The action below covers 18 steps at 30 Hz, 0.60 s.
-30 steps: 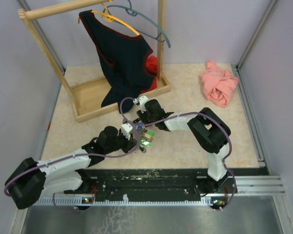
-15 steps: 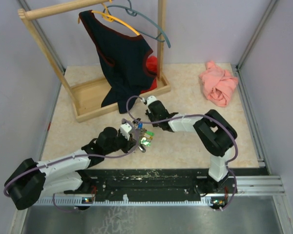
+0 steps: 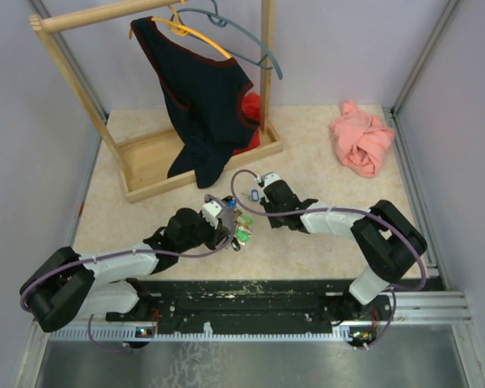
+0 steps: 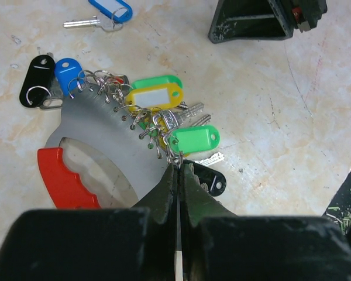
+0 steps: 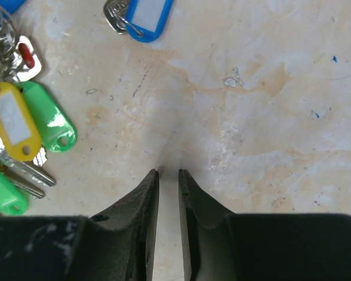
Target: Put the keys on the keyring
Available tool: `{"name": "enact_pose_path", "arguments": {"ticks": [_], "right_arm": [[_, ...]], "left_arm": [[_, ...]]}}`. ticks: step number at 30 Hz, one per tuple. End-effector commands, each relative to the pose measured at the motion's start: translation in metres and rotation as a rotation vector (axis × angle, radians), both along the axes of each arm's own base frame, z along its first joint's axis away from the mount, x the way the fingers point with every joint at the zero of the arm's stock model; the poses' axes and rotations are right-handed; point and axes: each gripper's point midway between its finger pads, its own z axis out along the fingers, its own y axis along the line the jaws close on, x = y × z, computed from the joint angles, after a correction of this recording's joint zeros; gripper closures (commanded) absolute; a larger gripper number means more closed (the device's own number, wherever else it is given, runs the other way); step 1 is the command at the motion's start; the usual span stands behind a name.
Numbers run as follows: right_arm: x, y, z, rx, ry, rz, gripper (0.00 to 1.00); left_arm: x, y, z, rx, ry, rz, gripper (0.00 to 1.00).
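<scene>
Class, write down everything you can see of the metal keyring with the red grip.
The keyring is a flat, silvery metal plate, crescent-shaped around a large cutout, with a red plastic grip at one end. Small wire rings line its outer curved edge, carrying keys with black, blue, green and yellow tags. It seems to lie on the beige table. The left gripper is shut on its rim beside a green tag.
</scene>
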Motion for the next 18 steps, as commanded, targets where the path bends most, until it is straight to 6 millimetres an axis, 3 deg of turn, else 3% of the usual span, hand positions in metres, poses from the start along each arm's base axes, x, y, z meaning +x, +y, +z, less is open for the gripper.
{"name": "enact_pose_path", "arguments": {"ticks": [1,7,8,18], "right_arm": [[0.008,0.016,0.012,0.029,-0.007,0.101,0.77],[0.04,0.04,0.034,0.054,-0.14,0.259,0.73],[0.04,0.043,0.024,0.054,-0.12,0.292,0.73],[0.076,0.068,0.036,0.076,-0.233,0.413,0.73]], "left_arm": [[0.013,-0.004,0.018,-0.054,-0.077,0.002,0.99],[0.015,0.002,0.017,-0.054,-0.112,-0.008,0.99],[0.015,0.002,0.017,-0.056,-0.118,-0.011,0.99],[0.015,0.0,0.017,-0.068,-0.132,-0.032,0.99]]}}
